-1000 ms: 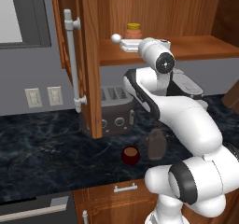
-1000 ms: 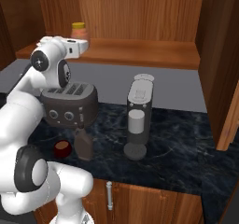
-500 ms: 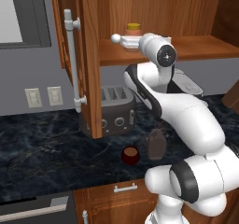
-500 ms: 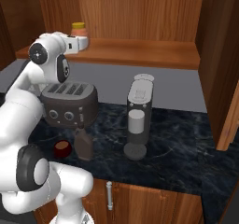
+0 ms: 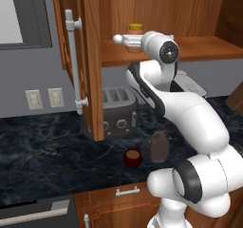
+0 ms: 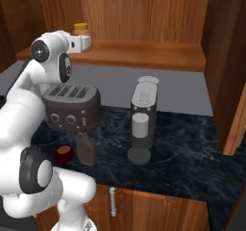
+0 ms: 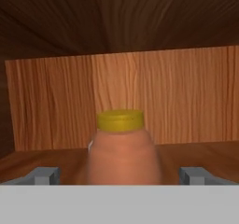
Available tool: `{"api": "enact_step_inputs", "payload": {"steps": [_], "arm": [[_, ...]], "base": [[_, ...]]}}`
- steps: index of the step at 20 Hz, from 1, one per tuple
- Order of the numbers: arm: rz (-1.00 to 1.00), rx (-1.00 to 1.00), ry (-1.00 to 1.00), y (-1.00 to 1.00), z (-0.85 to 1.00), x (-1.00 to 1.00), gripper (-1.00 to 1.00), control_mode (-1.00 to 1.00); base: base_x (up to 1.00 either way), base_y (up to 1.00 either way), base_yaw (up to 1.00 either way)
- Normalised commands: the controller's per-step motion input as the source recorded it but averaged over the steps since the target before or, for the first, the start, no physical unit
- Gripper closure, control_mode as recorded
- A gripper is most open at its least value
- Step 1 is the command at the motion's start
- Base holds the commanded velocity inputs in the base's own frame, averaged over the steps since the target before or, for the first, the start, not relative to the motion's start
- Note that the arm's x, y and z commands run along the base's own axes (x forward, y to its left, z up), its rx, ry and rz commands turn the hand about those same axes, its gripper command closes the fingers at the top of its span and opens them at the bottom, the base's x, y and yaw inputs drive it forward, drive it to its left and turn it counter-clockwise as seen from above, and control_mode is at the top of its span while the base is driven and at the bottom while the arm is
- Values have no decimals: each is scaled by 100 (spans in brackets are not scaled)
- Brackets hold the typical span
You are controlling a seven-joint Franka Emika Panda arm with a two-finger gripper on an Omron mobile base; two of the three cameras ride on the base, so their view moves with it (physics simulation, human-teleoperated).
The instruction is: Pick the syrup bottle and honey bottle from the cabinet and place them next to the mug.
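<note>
1. Since a second ago the arm's hand has risen a little in front of the cabinet shelf (image 5: 209, 51), so the gripper (image 7: 120, 174) now sits right at the honey bottle (image 7: 122, 148); nothing else has shifted.
2. Seen from the hand, the honey bottle stands upright on the shelf, centred between the two fingertips (image 7: 44, 175), with its yellow cap above them.
3. Its jaws are spread wide, one to each side of the bottle, and a gap shows on both sides; they hold nothing.
4. From the left base camera, the honey bottle (image 5: 135, 34) is near the left end of the cabinet (image 5: 90, 56) shelf, just behind the white wrist, and a small white ball (image 5: 117, 39) lies on the shelf just left of it.
5. From the right base camera, the same bottle (image 6: 81, 30) peeks out above the hand at the shelf's left end.
6. The cabinet door (image 5: 78, 46) stands open, its silver bar handle (image 5: 72, 63) facing the camera.
7. Down on the desk (image 5: 42, 156), the syrup bottle (image 5: 159, 145) stands upright just right of the mug (image 5: 133, 158), close but apart.
8. A grey toaster (image 5: 114, 113) sits on the desk behind them, below the shelf.
9. A grey coffee machine (image 6: 142, 120) stands on the desk well to the right of the toaster (image 6: 72, 107).
</note>
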Motion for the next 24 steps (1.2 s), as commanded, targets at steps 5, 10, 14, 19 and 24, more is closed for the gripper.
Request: {"api": "enact_step_inputs", "payload": {"steps": [5,10,14,19,24], "arm": [[0,0,5,0,0,51,-100,-100],[0,0,2,0,0,23,-100,-100],[0,0,0,0,1,8,-100,-100],[0,0,0,0,0,18,-100,-100],[0,0,0,0,0,14,-100,-100]], "base": [[0,0,0],[0,0,0],[0,0,0],[0,0,0],[0,0,0]]}}
